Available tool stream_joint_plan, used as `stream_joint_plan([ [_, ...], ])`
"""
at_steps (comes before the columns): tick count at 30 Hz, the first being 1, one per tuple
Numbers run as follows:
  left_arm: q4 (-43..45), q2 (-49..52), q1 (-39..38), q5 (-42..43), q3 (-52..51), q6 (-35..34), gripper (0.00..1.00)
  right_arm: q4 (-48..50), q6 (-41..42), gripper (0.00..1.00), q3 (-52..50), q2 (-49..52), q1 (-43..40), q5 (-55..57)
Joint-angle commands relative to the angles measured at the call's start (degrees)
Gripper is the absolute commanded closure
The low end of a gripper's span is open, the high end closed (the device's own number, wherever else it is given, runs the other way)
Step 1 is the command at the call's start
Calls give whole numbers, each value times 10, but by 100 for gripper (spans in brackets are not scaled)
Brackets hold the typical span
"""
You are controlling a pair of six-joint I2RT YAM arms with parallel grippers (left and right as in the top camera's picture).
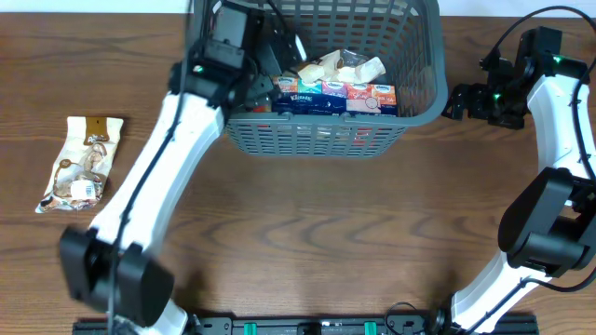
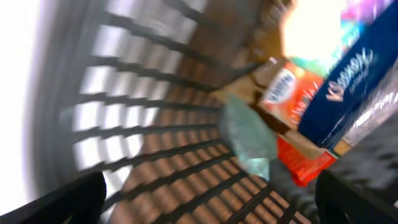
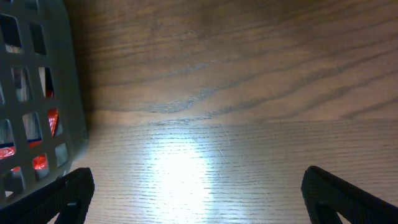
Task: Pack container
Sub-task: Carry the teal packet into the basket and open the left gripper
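Overhead: container (image 1: pixel 317 138) w/ tissue packs (image 1: pixel 335 96), snack packets (image 1: pixel 340 67); both arms' jaws wide apart, empty.

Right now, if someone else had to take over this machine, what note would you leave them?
Grippers: the left gripper is open and empty, above the basket; its view is blurred. The right gripper is open and empty, over the table just right of the basket.
Done: Kleenex packs and light packets lie in the basket.
Left: one snack packet lies on the table, far left of the basket.
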Motion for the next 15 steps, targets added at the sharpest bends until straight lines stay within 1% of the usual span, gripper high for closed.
stream_joint_plan([
  [1, 0, -85, -1, -20, 10, -62, 1, -2, -4, 1, -5, 1, 5, 1],
  [5, 0, -154, 9, -22, 10, -63, 1, -2, -5, 1, -5, 1, 7, 1],
  [8, -2, -193, 48, -62, 10, -113, 2, -2, -5, 1, -5, 1, 9, 1],
  [10, -10, -208, 92, -92, 10, -153, 1, -2, -5, 1, -5, 1, 9, 1],
  [13, -35, -214, 183, -96, 10, -193, 1, -2, -5, 1, -5, 1, 9, 1],
  [15, -51, -206, 252, -95, 9, -235, 1, -2, -5, 1, -5, 1, 9, 1],
])
